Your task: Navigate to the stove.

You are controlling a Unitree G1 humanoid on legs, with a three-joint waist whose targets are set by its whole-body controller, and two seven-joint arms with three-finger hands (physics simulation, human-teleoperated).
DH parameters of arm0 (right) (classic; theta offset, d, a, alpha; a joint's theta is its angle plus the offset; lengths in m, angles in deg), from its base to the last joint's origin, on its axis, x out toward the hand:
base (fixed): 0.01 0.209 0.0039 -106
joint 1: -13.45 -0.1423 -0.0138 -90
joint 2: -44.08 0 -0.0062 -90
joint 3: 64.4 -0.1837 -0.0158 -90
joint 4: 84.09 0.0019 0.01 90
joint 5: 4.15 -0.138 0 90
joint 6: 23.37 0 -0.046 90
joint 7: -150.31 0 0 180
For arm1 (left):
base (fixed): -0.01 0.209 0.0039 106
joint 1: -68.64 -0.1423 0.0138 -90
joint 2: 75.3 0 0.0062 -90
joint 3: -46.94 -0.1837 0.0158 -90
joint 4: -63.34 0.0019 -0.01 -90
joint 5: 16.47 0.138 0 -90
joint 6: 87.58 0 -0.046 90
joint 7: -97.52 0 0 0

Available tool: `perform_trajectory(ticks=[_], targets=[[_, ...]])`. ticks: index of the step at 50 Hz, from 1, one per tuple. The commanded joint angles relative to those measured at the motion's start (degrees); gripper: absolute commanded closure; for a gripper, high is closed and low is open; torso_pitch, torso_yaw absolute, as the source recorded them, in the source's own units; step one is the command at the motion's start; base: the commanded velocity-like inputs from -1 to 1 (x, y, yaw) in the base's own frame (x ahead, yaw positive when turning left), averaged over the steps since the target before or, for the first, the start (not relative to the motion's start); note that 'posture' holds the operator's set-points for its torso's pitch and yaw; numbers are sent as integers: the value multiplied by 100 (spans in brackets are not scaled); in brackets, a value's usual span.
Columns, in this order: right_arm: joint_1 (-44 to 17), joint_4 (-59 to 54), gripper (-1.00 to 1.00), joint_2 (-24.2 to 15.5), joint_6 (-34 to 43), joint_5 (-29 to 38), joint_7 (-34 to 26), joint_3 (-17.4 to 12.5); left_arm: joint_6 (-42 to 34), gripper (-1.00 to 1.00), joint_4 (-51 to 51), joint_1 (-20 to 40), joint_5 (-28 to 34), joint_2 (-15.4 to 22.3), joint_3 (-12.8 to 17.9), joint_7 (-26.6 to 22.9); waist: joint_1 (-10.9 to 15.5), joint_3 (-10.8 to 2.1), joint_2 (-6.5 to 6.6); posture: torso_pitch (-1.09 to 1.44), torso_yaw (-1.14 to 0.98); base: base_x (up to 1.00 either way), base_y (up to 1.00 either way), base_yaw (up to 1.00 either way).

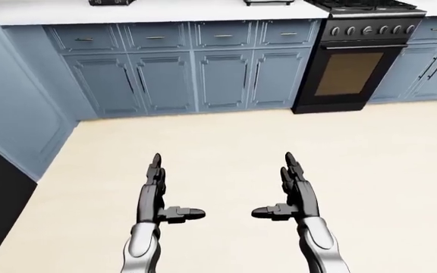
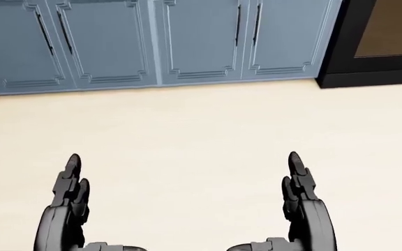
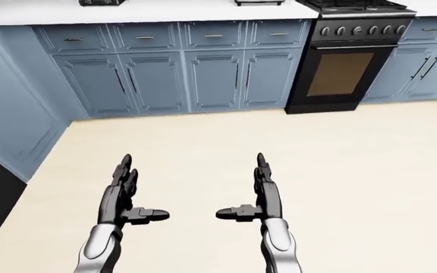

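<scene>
- Stove [image 1: 359, 54] up at the top right of the left-eye view, set into the run of cabinets: a black body, a row of round knobs across a dark panel, a bar handle under them, and a brownish oven window in the door.
- Burner grates sit on top, dark and ridged, cut off by the top edge of the view.
- No brand or writing can be read on it; the knobs are too small to tell any marks.
- Cabinets [image 1: 196, 74] to its left are blue-grey with framed panel doors, slim dark handles and a row of shallow drawers above them.
- Countertop [image 1: 165, 10] over them is smooth and white; two dark items sit at its far edge, too cropped to name.
- Floor [image 1: 370, 170] is a plain, matte cream sheet, spreading between the robot and the cabinets.
- Left hand [image 1: 158, 199] at the bottom of the left-eye view: dark segmented fingers stretched straight, thumb poking inward, nothing held, on a glossy silver forearm.
- Right hand [image 1: 294, 196] mirrors it, fingers close together and straight, thumb pointing toward the other, nothing held.
- Both hands hover over bare floor, well apart from the stove.
</scene>
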Motion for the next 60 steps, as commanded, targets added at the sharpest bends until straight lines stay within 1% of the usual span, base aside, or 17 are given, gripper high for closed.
perform_trajectory(ticks=[1,5,7,9,21,23,27,32,34,35,45,48,49,53,56,58,60], targets=[[-121,263,-100,-43,-243,-3,18,-64,204,-100,-260,122,-13,-23,-67,-31,-18,-77,-8,0,0,0,-41,0],[-95,350,-100,-38,-185,5,22,-49,204,-100,-260,122,-13,-23,-67,-31,-16,-59,-428,0,0,-1,-41,0],[-94,351,-100,-37,-186,8,21,-48,204,-100,-260,122,-13,-23,-67,-31,-23,-209,-743,0,0,0,-41,0],[-97,337,-100,-38,-198,8,17,-49,204,-100,-260,122,-13,-23,-67,-31,-86,-41,-596,0,0,0,-40,0],[-129,259,-100,-39,-235,-1,15,-67,204,-100,-260,122,-13,-23,-67,-31,-42,-3,156,0,0,-1,-40,0],[-126,274,-100,-39,-219,-5,19,-68,204,-100,-260,122,-13,-23,-67,-31,12,-13,10,0,0,0,-40,0],[-127,280,-100,-38,-206,-15,28,-75,204,-100,-260,122,-13,-23,-67,-31,-30,-94,74,0,0,0,-41,0],[-137,259,-100,-41,-214,-18,31,-77,204,-100,-260,122,-13,-23,-67,-31,-15,-32,-326,0,0,-1,-40,0],[-137,258,-100,-43,-221,-13,30,-73,204,-100,-260,122,-13,-23,-67,-31,-63,-169,-827,0,0,0,-40,0],[-134,261,-100,-44,-221,-13,26,-71,204,-100,-260,122,-13,-23,-67,-31,-104,-118,-584,0,0,0,-40,0],[-129,258,-100,-43,-244,3,15,-62,204,-100,-260,122,-13,-23,-67,-31,-70,51,-79,0,0,0,-40,0],[-118,280,-100,-39,-233,9,17,-52,204,-100,-260,122,-13,-23,-67,-31,-46,-40,282,0,0,0,-41,0],[-125,262,-100,-40,-243,7,15,-56,204,-100,-260,122,-13,-23,-67,-31,21,15,24,0,0,0,-41,0],[-117,272,-100,-37,-245,12,16,-51,204,-100,-260,122,-13,-23,-67,-31,-13,-94,94,0,0,0,-41,0],[-122,253,-100,-39,-261,11,14,-54,204,-100,-260,122,-13,-23,-67,-31,-3,-45,-90,0,0,-1,-40,0],[-116,266,-100,-39,-253,6,14,-58,204,-100,-260,122,-13,-23,-67,-31,-3,-26,-287,0,0,-1,-40,0],[-111,282,-100,-39,-242,3,14,-60,204,-100,-260,122,-13,-23,-67,-31,-38,-136,-718,0,0,-1,-40,0]])
